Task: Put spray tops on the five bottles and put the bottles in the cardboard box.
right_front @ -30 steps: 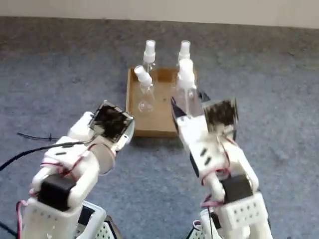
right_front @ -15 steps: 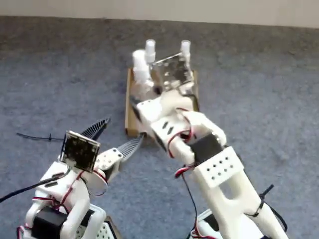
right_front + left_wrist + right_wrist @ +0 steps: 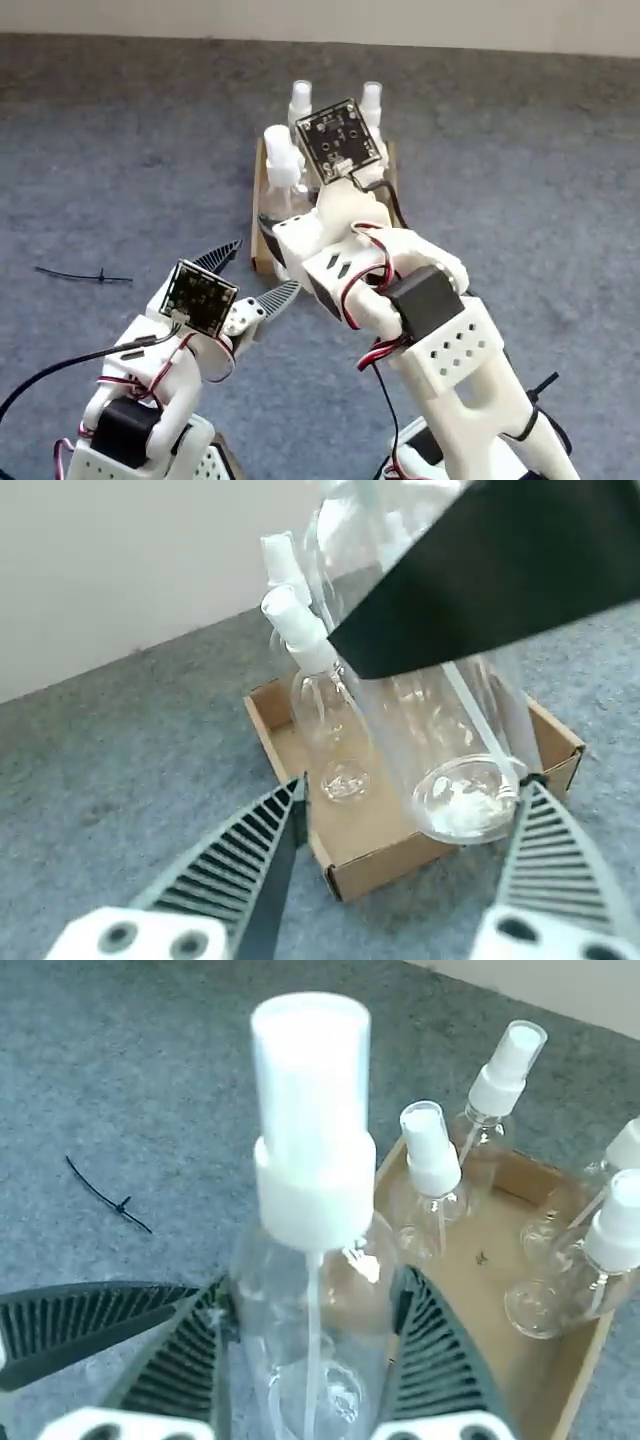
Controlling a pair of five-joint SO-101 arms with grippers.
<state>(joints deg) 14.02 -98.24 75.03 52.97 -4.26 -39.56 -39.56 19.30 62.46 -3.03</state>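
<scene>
A carpeted room, home or office: grey carpet (image 3: 120, 150) meets a pale wall (image 3: 320, 15).

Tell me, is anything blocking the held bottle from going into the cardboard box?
Nothing visible does. The right gripper holds the bottle tilted above the front of the cardboard box; another bottle stands beside it inside.
</scene>
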